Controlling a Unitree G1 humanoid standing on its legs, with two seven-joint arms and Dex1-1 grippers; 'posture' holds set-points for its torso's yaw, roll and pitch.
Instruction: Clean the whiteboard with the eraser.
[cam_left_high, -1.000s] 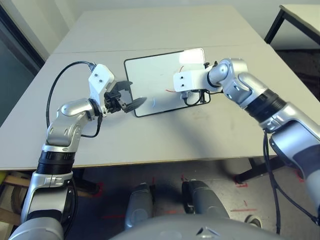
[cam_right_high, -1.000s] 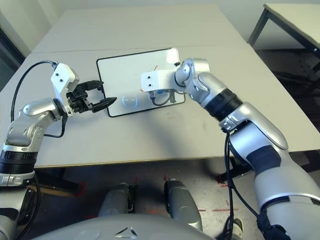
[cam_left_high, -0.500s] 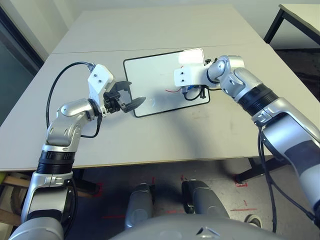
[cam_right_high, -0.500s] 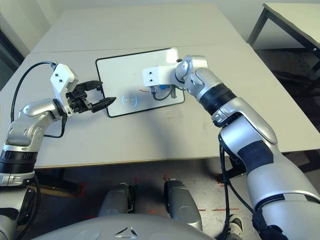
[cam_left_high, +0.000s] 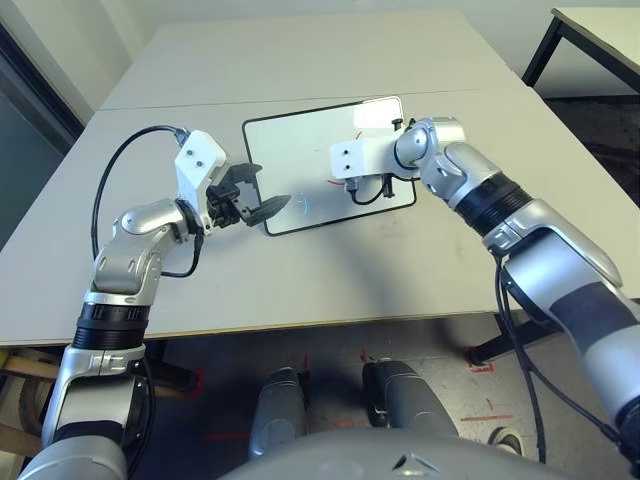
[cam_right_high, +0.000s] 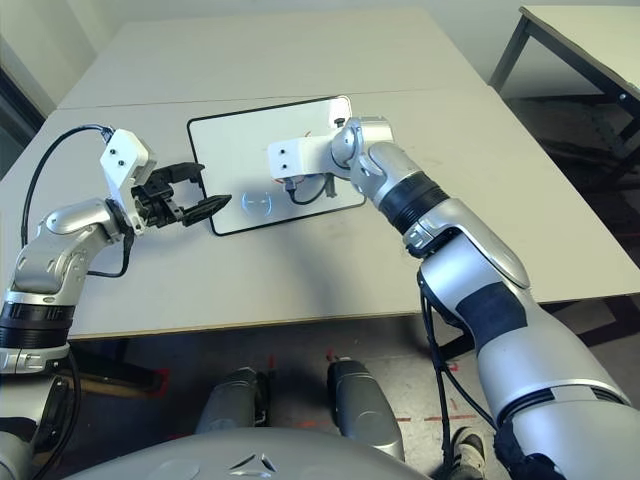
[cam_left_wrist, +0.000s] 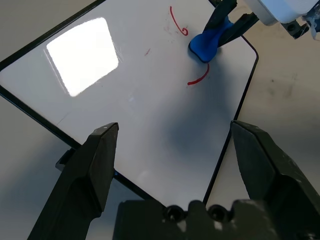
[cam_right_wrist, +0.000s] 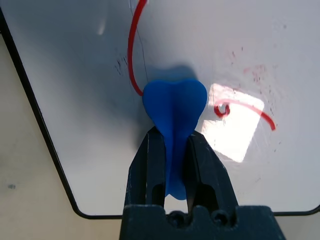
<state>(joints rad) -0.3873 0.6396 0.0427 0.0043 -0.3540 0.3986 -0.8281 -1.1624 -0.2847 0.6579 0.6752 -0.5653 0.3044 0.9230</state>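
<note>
Right tool (cam_right_wrist: 174, 150), clamped on the eraser (cam_right_wrist: 174, 107): shifted along the whiteboard (cam_left_high: 300, 145) toward the robot's left, from beside the board's right edge a second ago to nearer its middle now. Right forearm: swung inward with it (elbow drawn closer over the desk (cam_left_high: 330, 270)). Eraser: carried along in the grip, its broad end now pressed on the white surface at the tail of a red stroke (cam_right_wrist: 131, 50).

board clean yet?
No. Red strokes remain on the whiteboard beside the eraser, which the right claw pinches.
</note>
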